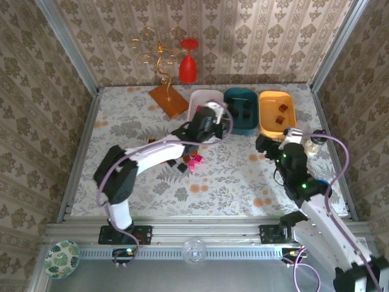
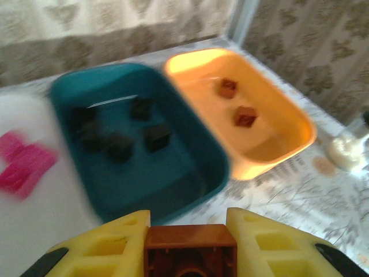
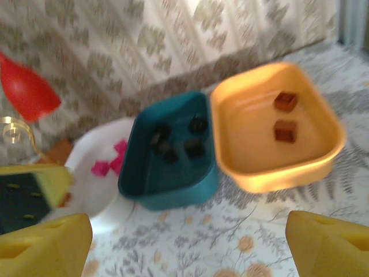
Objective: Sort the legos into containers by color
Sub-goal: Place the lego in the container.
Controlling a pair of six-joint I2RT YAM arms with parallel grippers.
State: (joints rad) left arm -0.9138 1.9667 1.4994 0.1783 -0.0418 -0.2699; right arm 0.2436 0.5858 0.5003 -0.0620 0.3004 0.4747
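Clamping a brownish orange lego [image 2: 190, 254] between its yellow fingers, the left hand [image 2: 190, 239] hangs over the near end of the teal tray [image 2: 173, 179], close to where that tray borders the white tray [image 2: 52, 225]. The orange-yellow tray [image 2: 300, 124], where this colour belongs, lies toward the upper right of the left wrist view, just past the teal tray's right wall. Its long axis runs away from the hand, and two brown legos [image 2: 245, 116] sit in it. Seen from above, the left arm reaches diagonally up across the desk [image 1: 231, 182], so a short shift to the right looks enough before letting go. The right hand [image 3: 187, 245] is released, fingers wide apart, high in front of the trays and carrying nothing. Loose pink legos [image 1: 194, 161] lie on the desk beneath the left arm.
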